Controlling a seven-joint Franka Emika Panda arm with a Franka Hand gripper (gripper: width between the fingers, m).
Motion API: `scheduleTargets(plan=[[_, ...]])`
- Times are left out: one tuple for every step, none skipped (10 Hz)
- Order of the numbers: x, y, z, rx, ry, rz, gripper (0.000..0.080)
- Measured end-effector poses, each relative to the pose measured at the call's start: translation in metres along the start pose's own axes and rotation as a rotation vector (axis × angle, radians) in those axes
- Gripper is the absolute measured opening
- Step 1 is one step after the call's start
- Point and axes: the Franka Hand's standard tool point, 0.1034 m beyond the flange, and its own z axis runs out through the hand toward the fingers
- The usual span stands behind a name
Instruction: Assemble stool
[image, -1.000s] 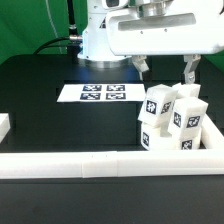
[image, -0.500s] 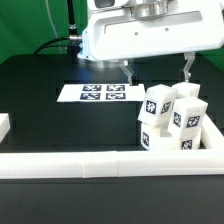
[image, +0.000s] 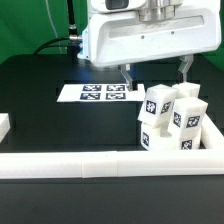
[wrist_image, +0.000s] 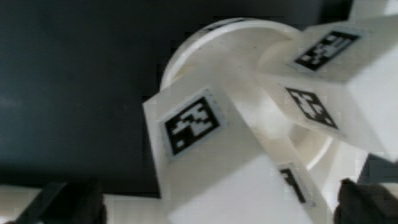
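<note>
The gripper (image: 156, 80) hangs wide open and empty above the legs (image: 160, 108), bunched against the rail (image: 80, 165) on the exterior view's right (marker board (image: 100, 93) near); the seat (wrist_image: 222, 55) shows behind them in the wrist view

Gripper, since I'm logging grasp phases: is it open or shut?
Open: the gripper shows its fingers wide apart above the stool legs.
</note>
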Motion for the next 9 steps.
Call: scheduleTargets(plan=[[-0.0001,0.0006,0.0001,-0.002,-0.001,-0.025,0.065],[0.0001,-0.0005,0.002,-0.03,-0.011,-0.131,0.065],[0.0027,-0.0051,0.003,-0.056,-0.009,-0.22,0.065],[0.0012,-0.0015,0.0044,-0.057,-0.014,-0.239,0.065],[0.0,0.0003,0.0068,-0.058,-0.018,-0.232,0.065],[-0.0013,-0.0001,0.0099,-0.058,-0.024,-0.231,0.065],[-0.0013,0.0014,0.0097,-0.058,-0.025,-0.229,0.0525],[-0.0012,0.0045,0.009,-0.058,-0.024,-0.223,0.0385],[-0.0012,0.0045,0.0091,-0.058,-0.024,-0.221,0.0334]])
